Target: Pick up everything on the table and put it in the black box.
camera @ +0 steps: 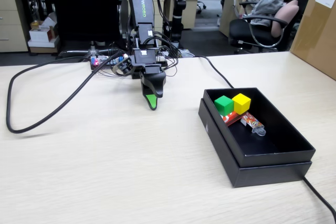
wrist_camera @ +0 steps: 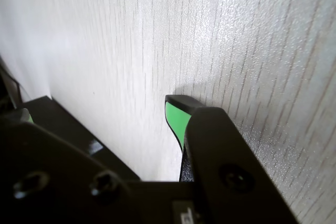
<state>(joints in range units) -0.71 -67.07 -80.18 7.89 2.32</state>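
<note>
Office chairs and cardboard cartons fill the room behind my pale wood-grain bench (camera: 105,171). On my arm's upright link I read white lettering, "WOWROBO". My end effector (camera: 151,102) points down just above the bench, left of the black box (camera: 273,156) in the fixed view, holding nothing; its jaws overlap in that view, but the wrist view shows they are parted. Inside the box sit the green cube (camera: 224,105), the yellow cube (camera: 241,103) touching it, the red block (camera: 232,117) and an orange-patterned packet (camera: 253,124).
</note>
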